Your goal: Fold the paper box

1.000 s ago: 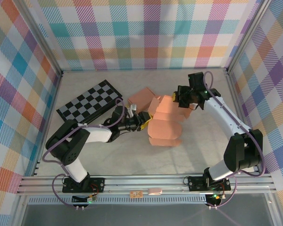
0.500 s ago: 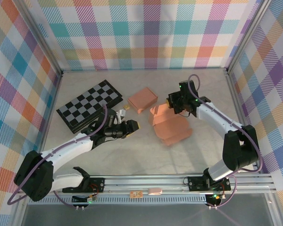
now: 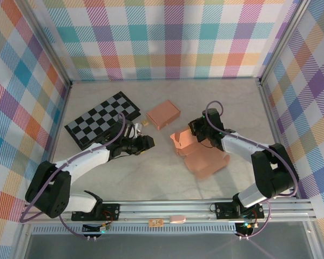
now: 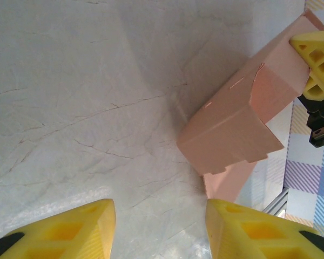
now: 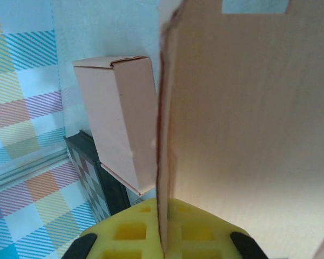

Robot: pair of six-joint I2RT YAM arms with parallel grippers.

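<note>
Grey table (image 3: 151, 178), we count: right gripper (image 3: 197, 129) pinching the paper box (image 3: 205, 159) edge, box dragged nearer; left gripper (image 3: 147, 142) parted, empty, backed off the box ahead.

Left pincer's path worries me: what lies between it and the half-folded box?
Bare table lies between the left pincer and the half-folded box, as the left wrist view shows.

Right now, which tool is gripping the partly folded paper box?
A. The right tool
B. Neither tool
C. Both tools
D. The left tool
A: the right tool is pinched shut on a panel edge of the paper box, while the left tool stands open over bare table, short of the box.
</note>
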